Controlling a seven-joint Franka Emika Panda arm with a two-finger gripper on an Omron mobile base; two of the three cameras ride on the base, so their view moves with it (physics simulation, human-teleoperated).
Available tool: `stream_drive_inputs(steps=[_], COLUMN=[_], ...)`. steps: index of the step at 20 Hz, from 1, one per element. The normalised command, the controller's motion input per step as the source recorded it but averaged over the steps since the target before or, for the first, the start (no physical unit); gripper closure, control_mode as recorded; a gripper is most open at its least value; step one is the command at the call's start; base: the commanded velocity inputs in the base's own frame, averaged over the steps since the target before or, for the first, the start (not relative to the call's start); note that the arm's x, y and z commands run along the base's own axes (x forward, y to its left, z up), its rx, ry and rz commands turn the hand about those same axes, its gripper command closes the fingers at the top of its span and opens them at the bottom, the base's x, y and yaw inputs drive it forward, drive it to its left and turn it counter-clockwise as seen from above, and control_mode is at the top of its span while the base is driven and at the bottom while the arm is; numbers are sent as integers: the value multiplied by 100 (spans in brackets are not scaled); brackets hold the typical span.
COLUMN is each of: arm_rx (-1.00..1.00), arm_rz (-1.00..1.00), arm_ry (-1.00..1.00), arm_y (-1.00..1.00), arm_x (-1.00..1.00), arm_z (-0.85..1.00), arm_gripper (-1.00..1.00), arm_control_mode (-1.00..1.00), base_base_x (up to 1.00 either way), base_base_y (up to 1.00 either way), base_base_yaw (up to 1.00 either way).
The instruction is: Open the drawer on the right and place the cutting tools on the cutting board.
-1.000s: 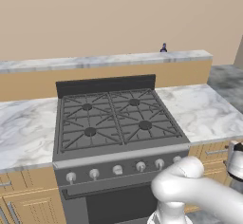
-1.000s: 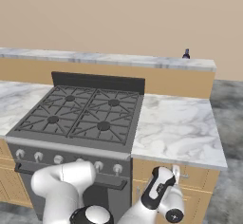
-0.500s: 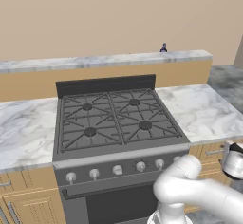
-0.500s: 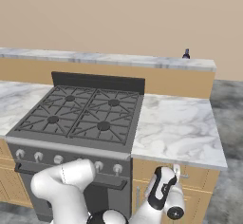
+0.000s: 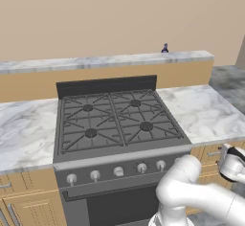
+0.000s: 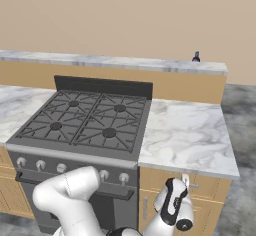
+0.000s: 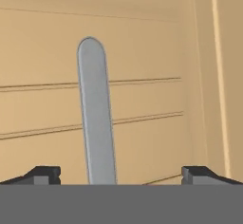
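Note:
The drawer's tan panel front (image 7: 152, 52) is close ahead in the hand view, and its slim silver bar handle (image 7: 96, 114) runs up between my two fingertips. My gripper (image 7: 123, 174) is open, with the jaws standing wide on either side of the handle and not touching it. In the right base view the gripper (image 6: 185, 179) points at the drawer (image 6: 212, 187) under the right marble counter. From the left base camera the gripper (image 5: 224, 152) is at the far right, at the drawer front (image 5: 209, 154). The drawer is shut. The cutting tools and the cutting board are out of view.
A black gas stove (image 6: 85, 122) with a row of knobs (image 6: 61, 168) stands left of the drawer. Marble counters (image 6: 187, 135) flank it. A small dark bottle (image 6: 196, 56) sits on the raised back ledge. Tan cabinet doors (image 5: 28, 208) lie at the lower left.
The hand has crept a little closer to the drawer front. The jaws stay wide open and the drawer has not moved.

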Motion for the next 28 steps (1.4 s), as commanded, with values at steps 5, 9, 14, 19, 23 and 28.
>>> stream_drive_inputs(steps=[5,9,14,19,23,28], arm_rx=[0,0,0,0,0,0], arm_rz=[0,0,0,0,0,0], arm_ry=[-2,-1,-1,0,0,0], arm_y=[-9,-8,0,0,0,0], arm_x=[44,44,8,0,-1,-56], arm_z=[-22,-17,-4,0,0,0], arm_gripper=[-100,-100,100,100,100,100], arm_control_mode=[-100,-100,-100,-100,-100,-100], base_base_x=[0,0,0,0,0,0], base_base_y=[0,0,0,0,0,0], base_base_yaw=[0,0,0,0,0,0])
